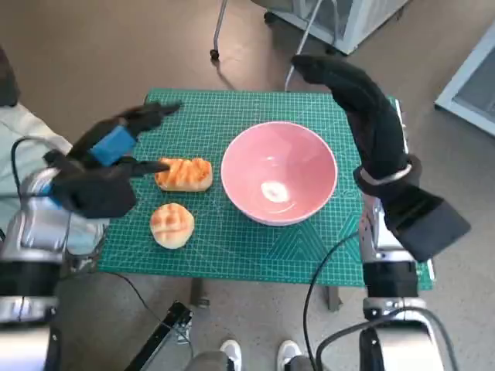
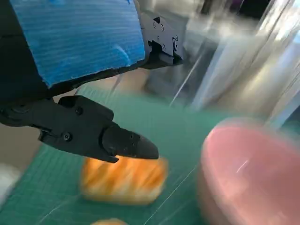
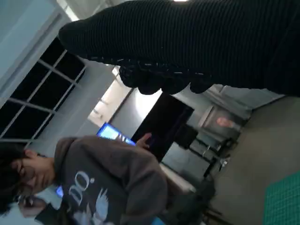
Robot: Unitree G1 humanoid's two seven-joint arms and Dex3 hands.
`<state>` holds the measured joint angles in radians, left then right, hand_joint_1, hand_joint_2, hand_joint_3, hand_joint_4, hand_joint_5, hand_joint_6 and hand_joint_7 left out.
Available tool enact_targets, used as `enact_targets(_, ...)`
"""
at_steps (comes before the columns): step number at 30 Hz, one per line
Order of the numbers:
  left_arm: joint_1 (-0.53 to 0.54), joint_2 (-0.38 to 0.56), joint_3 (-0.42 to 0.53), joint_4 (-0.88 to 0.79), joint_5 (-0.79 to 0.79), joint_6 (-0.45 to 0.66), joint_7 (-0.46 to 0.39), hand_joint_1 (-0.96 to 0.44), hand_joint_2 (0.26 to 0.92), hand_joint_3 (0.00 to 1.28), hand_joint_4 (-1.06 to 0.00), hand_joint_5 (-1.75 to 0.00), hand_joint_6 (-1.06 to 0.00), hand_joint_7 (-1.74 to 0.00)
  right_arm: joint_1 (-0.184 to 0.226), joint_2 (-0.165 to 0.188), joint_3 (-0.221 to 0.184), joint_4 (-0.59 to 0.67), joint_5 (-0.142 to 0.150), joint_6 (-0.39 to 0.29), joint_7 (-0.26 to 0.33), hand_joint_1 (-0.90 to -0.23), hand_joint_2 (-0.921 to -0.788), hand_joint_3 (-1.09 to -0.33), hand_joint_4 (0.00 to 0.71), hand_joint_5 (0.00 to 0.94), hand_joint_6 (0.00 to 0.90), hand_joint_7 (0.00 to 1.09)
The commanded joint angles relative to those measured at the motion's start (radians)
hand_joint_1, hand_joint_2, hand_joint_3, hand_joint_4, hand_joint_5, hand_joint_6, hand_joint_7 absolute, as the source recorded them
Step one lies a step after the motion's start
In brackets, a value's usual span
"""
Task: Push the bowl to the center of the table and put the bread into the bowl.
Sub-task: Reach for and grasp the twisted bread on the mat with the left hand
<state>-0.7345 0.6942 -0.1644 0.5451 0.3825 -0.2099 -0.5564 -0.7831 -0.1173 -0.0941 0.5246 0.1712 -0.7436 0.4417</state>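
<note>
Pink bowl point(image 1: 279, 171) sits near the middle of the green worktop point(image 1: 232, 239); the bread point(image 1: 184, 174) lies just beside it. Left hand point(image 1: 100, 166) hovers with fingers point(image 2: 124, 143) wide, holding nothing, and a careless reach could push the bread away. Right hand point(image 1: 371, 116) is raised, fingers spread.

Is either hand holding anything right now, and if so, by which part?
Nothing is held. The left hand hovers open by the striped bread; the right hand is raised beside the bowl, holding nothing.
</note>
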Motion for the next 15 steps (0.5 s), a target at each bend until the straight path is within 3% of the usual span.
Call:
enact_targets(1, -0.048, 0.013, -0.065, 0.033, 0.072, 0.063, -0.04, -0.11, 0.799, 0.0, -0.07, 0.0, -0.23, -0.03, 0.033, -0.005, 0.009, -0.017, -0.006, 0.03, -0.016, -0.667, -0.921, -0.825, 0.261, 0.023, -0.001, 0.79)
enact_targets(15, -0.123, -0.05, -0.189, 0.173, 0.201, 0.097, 0.005, -0.07, 0.793, 0.0, -0.08, -0.01, -0.23, -0.03, 0.042, -0.015, 0.013, -0.017, -0.007, 0.03, -0.023, -0.668, -0.921, -0.821, 0.263, 0.026, -0.001, 0.79)
